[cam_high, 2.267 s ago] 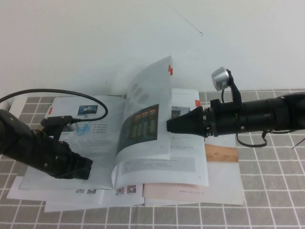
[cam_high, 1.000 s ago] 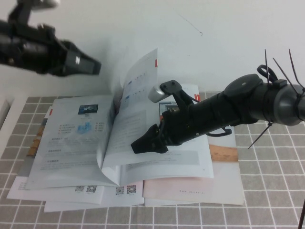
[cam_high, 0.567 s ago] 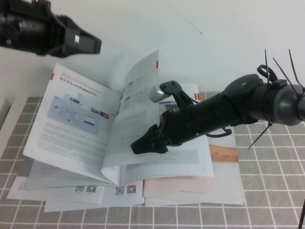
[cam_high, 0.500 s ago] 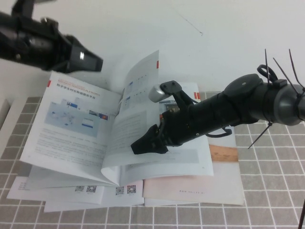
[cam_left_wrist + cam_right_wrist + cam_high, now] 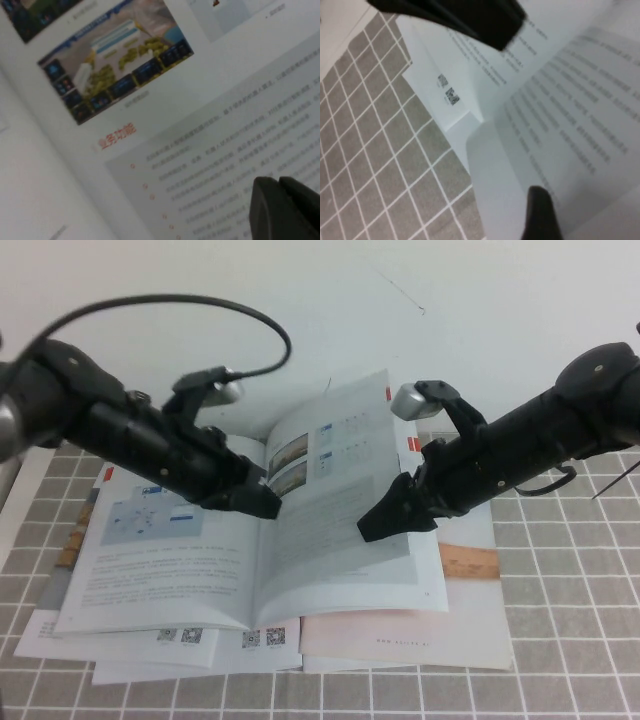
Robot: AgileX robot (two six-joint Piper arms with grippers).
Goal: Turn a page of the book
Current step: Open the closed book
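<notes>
1. The page [image 5: 165, 545], a thin glossy pale-blue sheet with an orange heading and pale map diagram facing up, is now lying nearly flat on the left half of the book [image 5: 250, 550], a large thin glossy stapled booklet of pale blue-white pages with small red-orange corner tabs. Half a second ago this sheet was standing tilted up at the far left; it is settling down, so the turn looks as good as done.

2. A further pale sheet with two small screenshot pictures [image 5: 330, 495] is arching up from the spine toward the far side, its red tab at the far right corner. Earlier it was standing steeper and farther left; it is now leaning over the right half.

3. The left gripper [image 5: 262, 502] is coming down from the far left, where it was hovering above the book, and is now pressing its tip at the spine, just right of the page. Its jaws are closed together, holding nothing, as the left wrist view [image 5: 280, 200] shows.

4. The right gripper [image 5: 378, 525] is drawing back to the right and resting on the arching sheet's near right part. I cannot tell how its jaws stand.

5. Under the book, white booklets with QR codes [image 5: 200, 645] and a booklet with a tan band [image 5: 465, 565] are lying on the grey-tiled tabletop [image 5: 570, 640].
</notes>
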